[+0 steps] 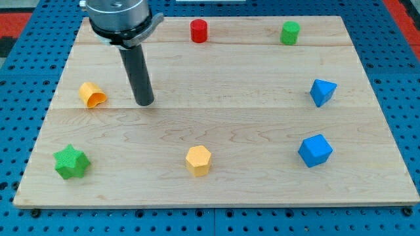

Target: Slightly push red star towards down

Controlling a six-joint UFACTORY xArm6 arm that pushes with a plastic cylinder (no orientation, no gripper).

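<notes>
The only red block in view is a red cylinder [199, 31] near the view's top edge of the wooden board [230, 118]; I see no red star shape. My tip [144, 103] rests on the board at the left, well below and left of the red cylinder. It stands just right of an orange arch-shaped block [92, 95] without touching it. The arm's head covers the board's top left corner, so anything there is hidden.
A green cylinder [290, 33] is at the top right. A blue triangular block [322, 92] and a blue cube [315, 150] are on the right. A yellow hexagon [197, 160] is at bottom centre and a green star [70, 162] at bottom left.
</notes>
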